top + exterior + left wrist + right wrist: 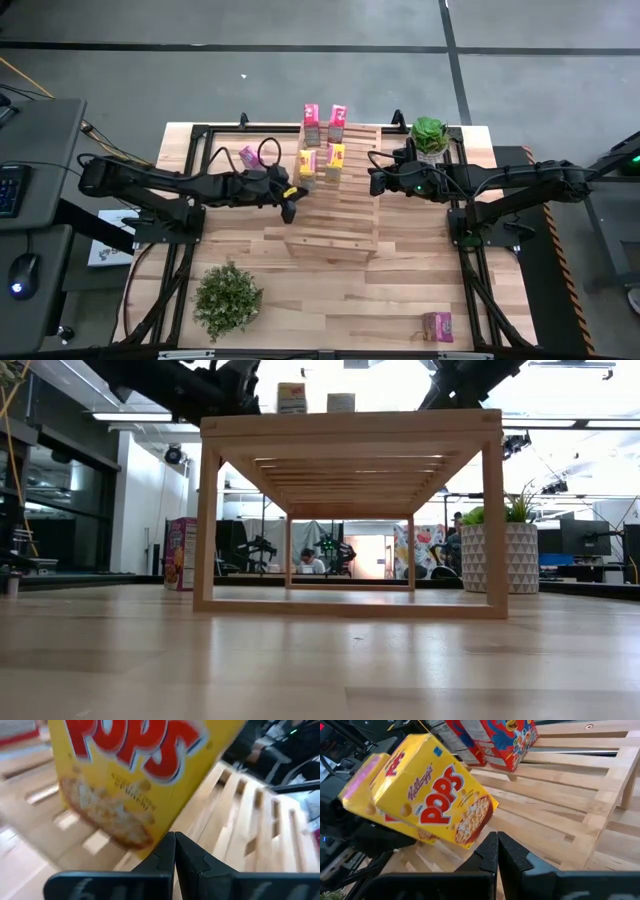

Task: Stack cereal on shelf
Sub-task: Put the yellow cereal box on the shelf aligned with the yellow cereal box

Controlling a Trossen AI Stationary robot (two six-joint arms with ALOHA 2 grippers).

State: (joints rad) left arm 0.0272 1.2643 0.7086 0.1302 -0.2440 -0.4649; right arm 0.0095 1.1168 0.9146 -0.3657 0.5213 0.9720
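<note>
The light-wood slatted shelf [335, 205] stands mid-table. Two red-pink cereal boxes [324, 122] stand on its top, at the far end. Two yellow boxes [321, 163] stand nearer on the same top, and they also show in the right wrist view [435, 795]. One pink box [250, 157] stands on the table left of the shelf, another [437, 327] near the right front corner. My left gripper [293, 202] is shut at the shelf's left edge, beside the left yellow box [130, 775]. My right gripper [376, 183] is shut over the shelf's right edge, short of the right yellow box. My left gripper's shut fingertips [167, 845] lie right at the lower edge [145, 851] of the left yellow box, coming from the table's left. I cannot tell whether they touch it. The box stands on the shelf slats.
A white potted plant [430, 135] stands at the far right, close behind my right arm. A bushy green plant [228, 297] sits near the left front. The low view shows the shelf frame [350, 510], the pink box [180, 553] and the pot [498, 557].
</note>
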